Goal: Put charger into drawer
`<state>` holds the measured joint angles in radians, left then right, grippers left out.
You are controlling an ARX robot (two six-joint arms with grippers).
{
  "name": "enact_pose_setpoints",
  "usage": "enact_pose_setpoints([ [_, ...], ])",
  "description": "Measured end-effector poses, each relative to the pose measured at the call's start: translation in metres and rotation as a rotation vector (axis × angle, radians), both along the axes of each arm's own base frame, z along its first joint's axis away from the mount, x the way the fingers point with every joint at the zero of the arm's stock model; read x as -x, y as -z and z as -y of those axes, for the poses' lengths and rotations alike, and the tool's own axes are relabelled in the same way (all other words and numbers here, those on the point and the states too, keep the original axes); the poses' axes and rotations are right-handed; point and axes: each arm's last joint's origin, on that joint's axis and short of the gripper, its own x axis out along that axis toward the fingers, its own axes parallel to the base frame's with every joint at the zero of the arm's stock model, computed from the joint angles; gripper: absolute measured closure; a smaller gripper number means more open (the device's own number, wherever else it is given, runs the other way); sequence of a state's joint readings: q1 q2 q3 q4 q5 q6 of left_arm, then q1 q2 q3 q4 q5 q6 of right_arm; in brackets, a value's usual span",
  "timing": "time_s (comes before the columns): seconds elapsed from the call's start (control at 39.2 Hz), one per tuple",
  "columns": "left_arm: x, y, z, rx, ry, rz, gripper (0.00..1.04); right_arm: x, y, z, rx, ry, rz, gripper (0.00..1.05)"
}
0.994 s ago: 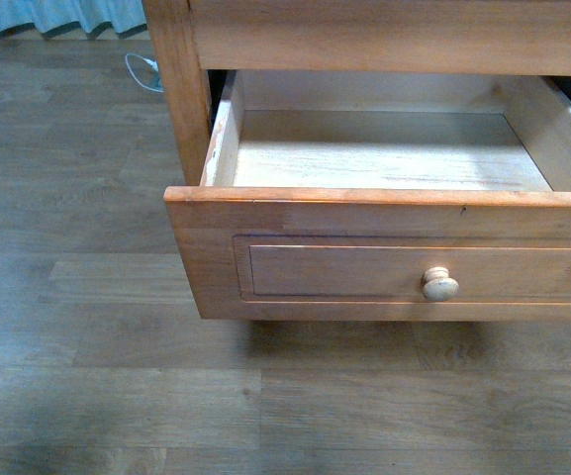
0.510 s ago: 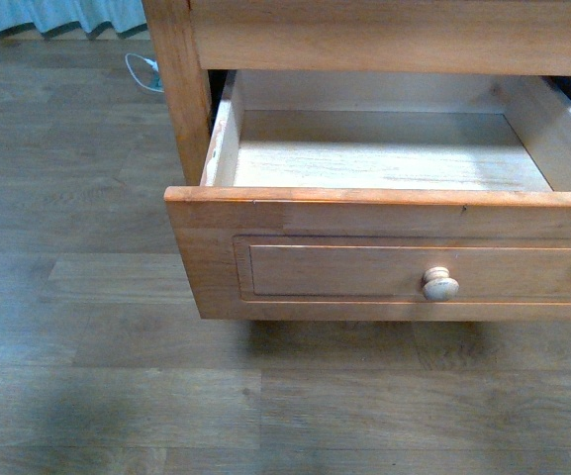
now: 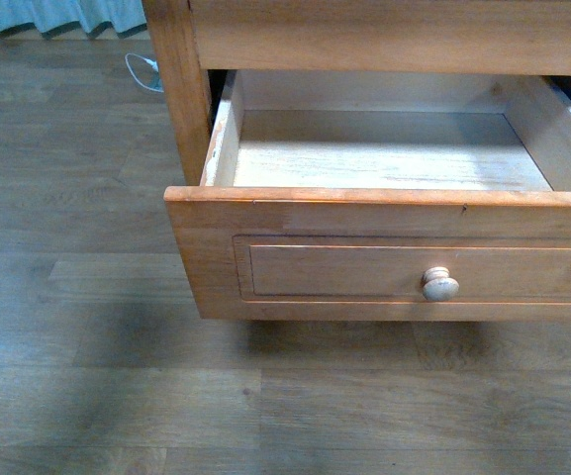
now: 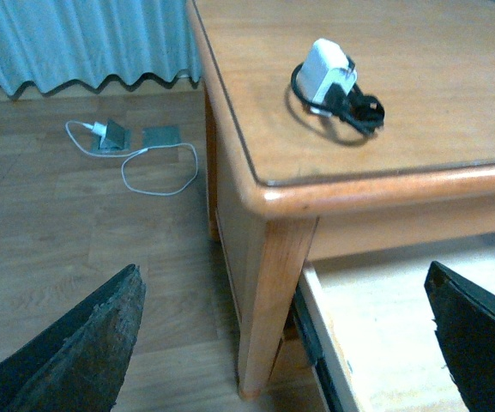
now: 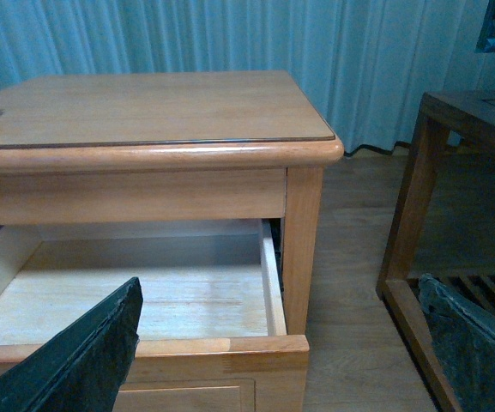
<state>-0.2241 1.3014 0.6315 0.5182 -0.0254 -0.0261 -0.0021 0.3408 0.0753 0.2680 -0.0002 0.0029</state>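
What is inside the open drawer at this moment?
Only bare pale wood shows inside the drawer; its front panel hides the nearest strip of floor. The charger sits on the cabinet top.

One charger (image 4: 322, 69) and one coiled black cable (image 4: 365, 110) on one table (image 4: 453, 60) ahead of the left pincer (image 4: 283, 270), one white cable loop (image 4: 159, 168) on the floor (image 4: 67, 232) farther off, and one open drawer (image 3: 364, 213) with one knob (image 3: 440, 284) ahead of the right pincer (image 5: 280, 281).

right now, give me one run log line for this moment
stage: pre-grasp | drawer: open, empty | charger: on cabinet top, untouched | left gripper: open, empty | right gripper: open, empty
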Motion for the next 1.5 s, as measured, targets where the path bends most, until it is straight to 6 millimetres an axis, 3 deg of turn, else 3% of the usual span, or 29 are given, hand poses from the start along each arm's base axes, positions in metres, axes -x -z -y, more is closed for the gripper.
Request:
enact_pose_setpoints([
  [0.28, -0.064, -0.017, 0.025, 0.003, 0.026, 0.024, 0.06, 0.000, 0.000, 0.000, 0.000, 0.000, 0.000, 0.09],
  [0.51, -0.118, -0.019, 0.042, 0.008, 0.021, 0.025, 0.06, 0.000, 0.000, 0.000, 0.000, 0.000, 0.000, 0.09],
  [0.82, -0.157, -0.009, 0.061, 0.029, 0.027, 0.010, 0.06, 0.000, 0.000, 0.000, 0.000, 0.000, 0.000, 0.09],
  [1.07, -0.175, -0.001, 0.072, 0.042, 0.039, -0.011, 0.06, 0.000, 0.000, 0.000, 0.000, 0.000, 0.000, 0.09],
  [1.32, -0.177, 0.007, 0.077, 0.039, 0.032, -0.031, 0.07, 0.000, 0.000, 0.000, 0.000, 0.000, 0.000, 0.09],
  [1.5, -0.170, 0.008, 0.078, 0.037, 0.032, -0.039, 0.35, 0.000, 0.000, 0.000, 0.000, 0.000, 0.000, 0.09],
])
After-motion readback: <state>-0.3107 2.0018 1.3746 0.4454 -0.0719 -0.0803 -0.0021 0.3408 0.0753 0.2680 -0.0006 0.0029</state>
